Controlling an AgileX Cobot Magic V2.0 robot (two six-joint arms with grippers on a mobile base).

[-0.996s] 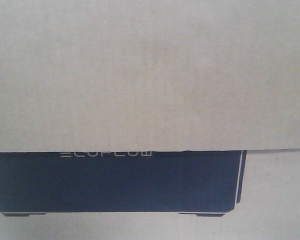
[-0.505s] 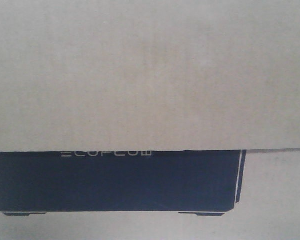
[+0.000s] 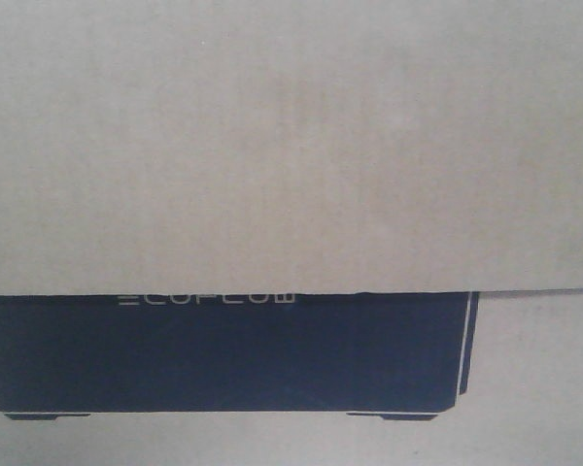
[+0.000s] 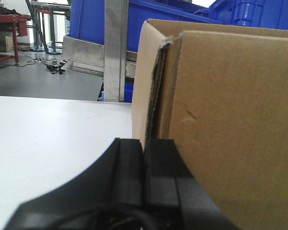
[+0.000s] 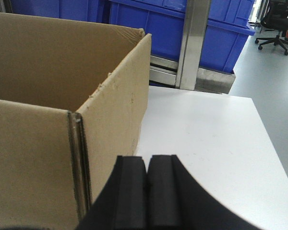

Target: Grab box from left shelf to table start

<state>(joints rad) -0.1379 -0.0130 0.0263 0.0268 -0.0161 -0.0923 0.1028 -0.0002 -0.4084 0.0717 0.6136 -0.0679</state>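
Fills the front view edge to edge: box (image 3: 291,146), plain cardboard above, navy-blue printed panel with pale ECOFLOW lettering below. Stands on the white table (image 4: 48,139), seen only from the wrists, open-topped, near the far edge. Left gripper (image 4: 144,163) fingers pressed together at the box's left corner; right gripper (image 5: 147,182) fingers likewise together beside its right wall. Blue bins (image 5: 158,24) and steel post (image 5: 194,38) behind.

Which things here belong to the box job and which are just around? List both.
Job:
- box
- white table the box stands on
- left gripper, shut, empty
- right gripper, shut, empty

Just around:
- blue bins
- metal post
- office chair
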